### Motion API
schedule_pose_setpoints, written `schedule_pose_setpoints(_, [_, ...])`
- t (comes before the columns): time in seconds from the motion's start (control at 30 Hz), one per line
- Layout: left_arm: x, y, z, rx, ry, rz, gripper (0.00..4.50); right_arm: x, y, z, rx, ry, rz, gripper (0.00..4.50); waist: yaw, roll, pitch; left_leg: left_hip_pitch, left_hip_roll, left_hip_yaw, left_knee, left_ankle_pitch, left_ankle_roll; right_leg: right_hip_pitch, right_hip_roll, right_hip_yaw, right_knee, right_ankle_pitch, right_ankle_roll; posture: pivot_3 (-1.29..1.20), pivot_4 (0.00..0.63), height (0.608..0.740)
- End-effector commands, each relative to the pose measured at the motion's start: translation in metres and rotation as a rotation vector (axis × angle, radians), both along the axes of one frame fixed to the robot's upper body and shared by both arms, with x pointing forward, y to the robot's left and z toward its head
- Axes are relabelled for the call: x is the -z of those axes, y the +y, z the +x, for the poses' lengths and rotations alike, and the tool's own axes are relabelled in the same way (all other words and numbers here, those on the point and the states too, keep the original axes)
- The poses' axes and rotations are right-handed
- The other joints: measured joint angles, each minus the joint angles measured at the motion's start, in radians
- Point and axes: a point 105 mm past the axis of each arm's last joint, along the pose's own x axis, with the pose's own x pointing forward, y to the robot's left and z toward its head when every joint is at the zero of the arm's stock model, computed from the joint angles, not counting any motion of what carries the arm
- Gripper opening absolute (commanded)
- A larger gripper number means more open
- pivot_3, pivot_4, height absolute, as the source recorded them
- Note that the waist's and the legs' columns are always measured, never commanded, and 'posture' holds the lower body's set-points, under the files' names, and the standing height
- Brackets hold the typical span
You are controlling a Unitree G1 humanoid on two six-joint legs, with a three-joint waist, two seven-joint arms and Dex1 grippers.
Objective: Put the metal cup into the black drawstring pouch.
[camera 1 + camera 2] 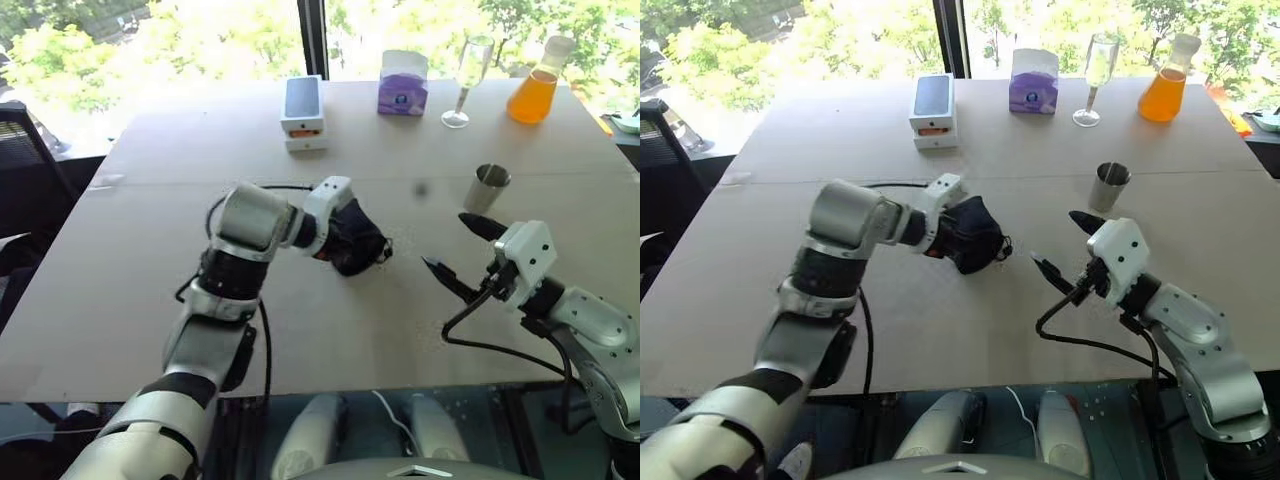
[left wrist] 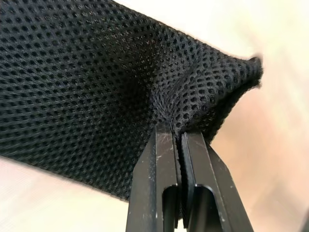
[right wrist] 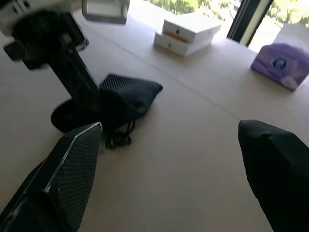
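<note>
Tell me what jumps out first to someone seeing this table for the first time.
In the middle of the table, the left gripper is shut on a fold of the black drawstring pouch. To its right, the right gripper hangs with its fingers wide open, just short of the metal cup, which stands empty and upright. Along the far edge by the window, the flask of orange liquid catches the light.

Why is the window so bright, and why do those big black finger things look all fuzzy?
Left eye view: sunlight floods through the window, washing out the trees. Right wrist view: the right gripper's fingers sit very close to the camera, so they blur. Left wrist view: the black drawstring pouch's mesh is sharp.
</note>
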Motion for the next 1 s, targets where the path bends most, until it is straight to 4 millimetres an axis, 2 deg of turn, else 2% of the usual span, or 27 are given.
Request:
schedule_pose_setpoints(0.03, [-0.003,-0.012,0.008,-0.064,0.057,-0.074,0.05,-0.026,-0.006,0.002,0.056,-0.077,-0.044,4.50,-0.002,0.000,0.000,0.000,0.000,0.000,0.000,0.000,0.000,0.001,0.000,0.000,0.000,0.000,0.000,0.00,0.150,0.740])
schedule_pose_setpoints(0.13, [-0.002,-0.023,0.009,-0.082,0.126,-0.140,0.05,-0.029,-0.015,0.008,0.105,-0.040,-0.053,4.50,0.001,-0.001,0.000,0.000,0.000,0.000,0.000,0.000,0.000,0.001,-0.001,0.000,0.000,0.000,0.000,0.00,0.150,0.740])
schedule_pose_setpoints(0.3, [-0.006,-0.025,0.013,-0.112,0.166,-0.185,0.05,-0.034,-0.032,0.019,0.174,0.029,-0.042,4.50,0.001,-0.001,0.000,0.000,0.000,0.001,0.000,0.000,0.000,0.001,-0.002,0.000,0.000,0.000,0.000,0.00,0.150,0.740])
schedule_pose_setpoints(0.43, [-0.005,-0.020,0.017,-0.156,0.217,-0.237,0.05,-0.041,-0.042,0.042,0.205,0.081,-0.062,4.50,0.000,-0.001,0.000,0.000,0.000,0.002,0.000,0.000,0.000,0.000,-0.002,0.002,0.000,0.000,0.000,0.00,0.150,0.740])
schedule_pose_setpoints(0.53, [-0.004,-0.020,0.019,-0.180,0.230,-0.245,0.05,-0.044,-0.040,0.062,0.170,0.109,-0.090,4.50,-0.001,-0.001,0.001,0.000,0.000,0.002,-0.001,0.000,0.000,0.000,-0.004,0.002,0.000,0.000,0.000,0.00,0.150,0.740])
schedule_pose_setpoints(0.7, [-0.006,-0.024,0.021,-0.222,0.172,-0.198,0.05,-0.045,-0.047,0.101,0.182,0.151,-0.173,4.50,0.000,-0.002,0.001,-0.001,-0.001,0.004,-0.001,0.000,0.000,-0.001,-0.007,0.003,0.000,0.000,0.000,0.00,0.150,0.740])
schedule_pose_setpoints(0.77, [-0.010,-0.023,0.022,-0.225,0.091,-0.168,0.05,-0.045,-0.052,0.114,0.194,0.162,-0.192,4.50,0.002,-0.002,0.001,-0.001,-0.001,0.004,-0.001,0.000,0.000,-0.001,-0.007,0.003,-0.001,0.000,0.000,0.00,0.150,0.740])
schedule_pose_setpoints(0.9, [-0.012,-0.021,0.020,-0.224,0.032,-0.136,0.05,-0.045,-0.055,0.128,0.178,0.191,-0.240,4.50,-0.001,-0.002,0.001,-0.002,-0.001,0.005,-0.001,0.000,0.000,-0.003,-0.007,0.004,-0.001,0.000,0.000,0.00,0.150,0.740])
schedule_pose_setpoints(1.0, [-0.011,-0.017,0.018,-0.232,0.011,-0.119,0.05,-0.045,-0.049,0.137,0.121,0.246,-0.266,4.50,-0.007,-0.002,0.001,-0.002,-0.001,0.006,-0.001,0.000,0.000,-0.003,-0.007,0.006,-0.001,0.000,0.000,0.00,0.150,0.740])
